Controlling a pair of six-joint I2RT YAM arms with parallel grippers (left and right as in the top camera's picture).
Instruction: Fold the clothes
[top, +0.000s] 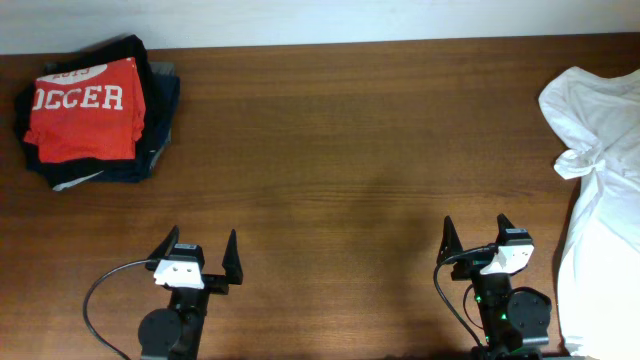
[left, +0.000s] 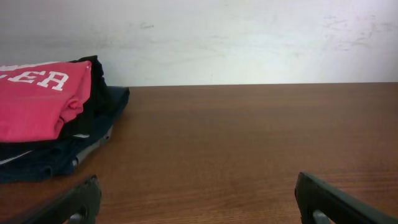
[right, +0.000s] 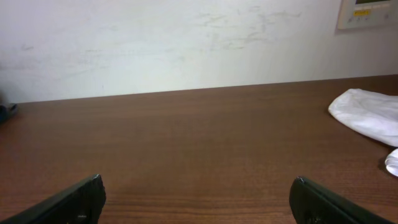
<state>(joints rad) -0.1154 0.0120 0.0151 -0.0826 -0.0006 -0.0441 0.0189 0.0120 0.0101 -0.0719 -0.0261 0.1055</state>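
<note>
A stack of folded clothes (top: 95, 110) lies at the table's far left, a red shirt with white letters (top: 85, 108) on top of dark garments; it also shows at the left of the left wrist view (left: 37, 99). A crumpled white garment (top: 600, 170) lies along the right edge and hangs over the front; part of it shows in the right wrist view (right: 367, 115). My left gripper (top: 200, 245) is open and empty near the front edge, left of centre. My right gripper (top: 476, 232) is open and empty near the front edge, just left of the white garment.
The brown wooden table (top: 340, 150) runs between the stack and the white garment. A white wall (left: 217, 37) stands behind the far edge, with a small wall panel (right: 368, 14) at the upper right of the right wrist view.
</note>
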